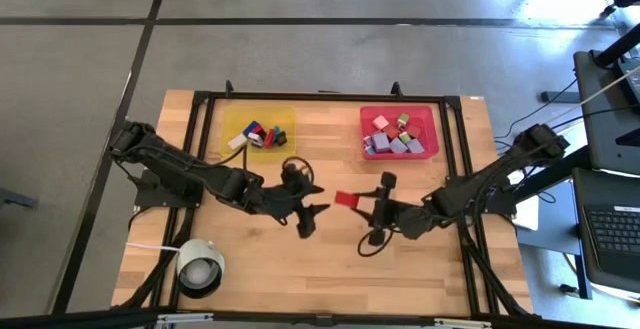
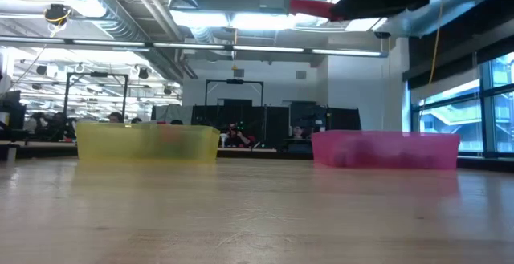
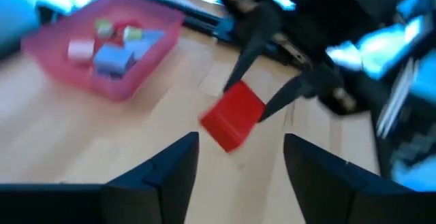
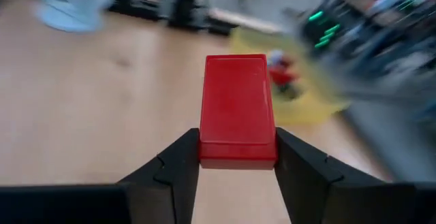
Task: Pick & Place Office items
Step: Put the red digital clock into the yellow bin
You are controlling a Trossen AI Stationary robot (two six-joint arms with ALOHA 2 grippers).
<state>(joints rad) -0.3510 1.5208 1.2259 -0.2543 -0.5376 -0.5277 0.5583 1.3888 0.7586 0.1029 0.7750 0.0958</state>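
A flat red block (image 4: 236, 105) hangs above the middle of the table, also seen in the high view (image 1: 346, 199) and at the top of the low view (image 2: 312, 8). My right gripper (image 4: 237, 139) is shut on it, reaching in from the table's right (image 1: 360, 202). My left gripper (image 1: 311, 219) stands open just left of the block, with nothing between its fingers (image 3: 170, 166). In the left wrist view the red block (image 3: 231, 115) shows ahead of them. More office items lie in the yellow tray (image 1: 285, 117) and the red tray (image 1: 430, 119). My right gripper pinches the red block's two long sides (image 4: 204, 149) between its two fingers, at the end nearest the wrist. The fingers come from the table's right, slanting a little down. The rest of the block sticks out ahead of them, lifted well clear of the table.
A white round cylinder (image 1: 200, 267) with a dark centre stands near the table's front left corner. The two trays sit side by side at the far edge, yellow (image 2: 144, 144) and red (image 2: 385, 150). A black frame (image 1: 460, 159) runs around the table's working area.
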